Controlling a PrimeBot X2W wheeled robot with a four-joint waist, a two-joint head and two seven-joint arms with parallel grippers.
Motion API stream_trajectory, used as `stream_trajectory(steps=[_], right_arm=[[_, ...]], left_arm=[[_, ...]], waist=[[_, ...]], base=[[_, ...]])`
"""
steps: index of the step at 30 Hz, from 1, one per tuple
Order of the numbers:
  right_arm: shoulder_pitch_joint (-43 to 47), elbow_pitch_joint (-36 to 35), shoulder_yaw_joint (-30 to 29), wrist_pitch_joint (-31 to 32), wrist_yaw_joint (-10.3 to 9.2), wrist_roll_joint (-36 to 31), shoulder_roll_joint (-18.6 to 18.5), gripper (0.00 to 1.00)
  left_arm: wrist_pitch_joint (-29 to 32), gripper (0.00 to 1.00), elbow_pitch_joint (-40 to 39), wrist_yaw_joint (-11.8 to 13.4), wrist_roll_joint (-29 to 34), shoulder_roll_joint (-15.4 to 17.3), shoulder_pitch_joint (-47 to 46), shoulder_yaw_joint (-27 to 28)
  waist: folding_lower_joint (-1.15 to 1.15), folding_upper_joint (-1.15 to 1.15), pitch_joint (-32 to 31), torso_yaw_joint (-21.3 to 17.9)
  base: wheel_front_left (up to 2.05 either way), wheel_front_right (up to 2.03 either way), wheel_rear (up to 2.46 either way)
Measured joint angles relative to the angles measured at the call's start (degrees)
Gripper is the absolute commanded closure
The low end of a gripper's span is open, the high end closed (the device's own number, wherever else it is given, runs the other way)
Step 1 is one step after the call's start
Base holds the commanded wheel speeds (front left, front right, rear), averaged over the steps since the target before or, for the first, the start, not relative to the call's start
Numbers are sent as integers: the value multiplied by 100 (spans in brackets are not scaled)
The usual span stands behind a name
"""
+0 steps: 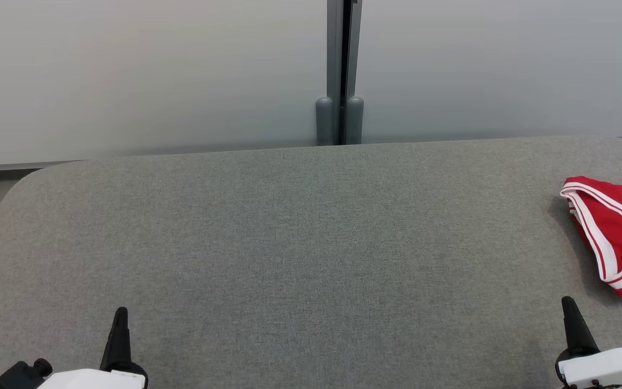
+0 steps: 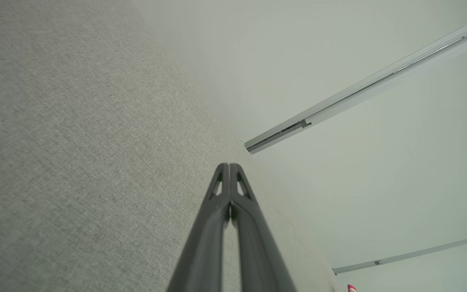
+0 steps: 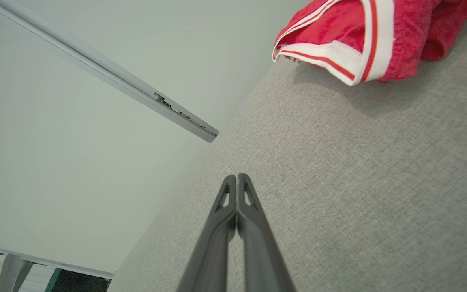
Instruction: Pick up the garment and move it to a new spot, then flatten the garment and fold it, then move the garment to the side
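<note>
Red sports-cloth garment (image 1: 616, 237) with white-and-red striped trim: lies at the far right of the grey fabric-covered table (image 1: 289, 243), running out of the head view's right edge. Looks layered, trim bands doubled over each other. The right wrist view shows a bunched part behind the trim. Can't tell if that is a neat fold or a loose heap.

Stage, as a judgement: it fits two readings. Either the garment is waiting at the edge to be lifted and spread, or it is folded and already parked at the side. The frames don't settle it, so no move called.

Handling note: the cloth looks thin and slippery. The ribbed trim is the thickest and most secure place to pinch. A grab on a single layer would likely drag the stack apart. The middle of the table is bare, with room to spread.

Right gripper (image 1: 570, 313): near the garment, lower right, apart from it. Its fingers are pressed tip to tip, hold nothing and are held well above the table.

Left gripper (image 1: 120, 324): lower left, well apart from the garment. Also clamped together, empty, above bare cloth.

Behind the table are pale wall panels (image 1: 127, 70) with a grey post (image 1: 343, 70) between them.
</note>
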Motion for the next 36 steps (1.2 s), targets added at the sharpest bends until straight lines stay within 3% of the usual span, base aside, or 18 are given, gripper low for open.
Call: stream_trajectory(steps=[36], right_arm=[[-351, -81, -132, 509, -1, 2048, 51, 100]], left_arm=[[521, 100, 0, -219, -1819, 21, -482, 177]], waist=[[0, 0, 69, -24]], base=[[0, 0, 0]])
